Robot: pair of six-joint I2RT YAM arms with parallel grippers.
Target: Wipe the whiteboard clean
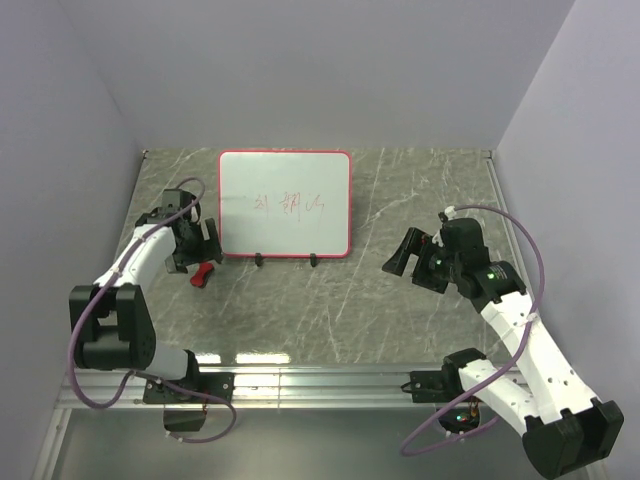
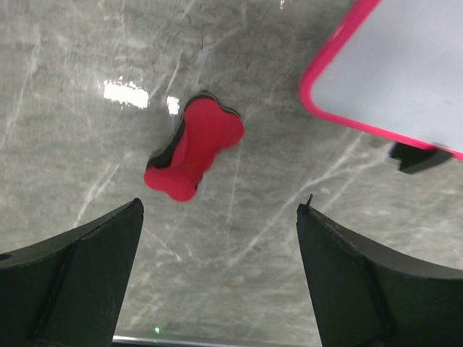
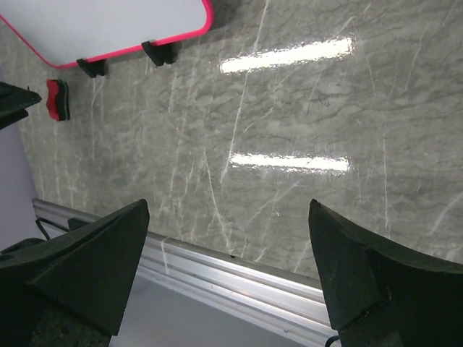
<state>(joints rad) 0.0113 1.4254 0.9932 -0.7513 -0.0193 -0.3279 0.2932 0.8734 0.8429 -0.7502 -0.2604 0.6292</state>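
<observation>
Top view: whiteboard [image 1: 285,180] sits at 12 o'clock on the table [image 1: 400,320]. Long axis runs 9-to-3, face toward the arms, black feet [image 1: 260,261] on its near edge. The red scribbles [image 1: 287,205] mid-board are unreadable. The left gripper [image 1: 197,243] is just beside the board's 9 o'clock edge; its gap is hard to read here. The right gripper [image 1: 400,255] is out at 3, apart from the board.
Left wrist: jaws spread wide, holding nothing. Red eraser [image 2: 194,148] lies flat on the table just beyond them. Only a board corner shows, cut off at 1 o'clock.
Right wrist: jaws wide, empty. Board cropped at 11.

Table [image 3: 304,108] — glossy, marble-look, glinting under the lights; whiteboard [image 1: 285,190] smooth, red plastic frame; eraser [image 2: 195,148] — matt red.
</observation>
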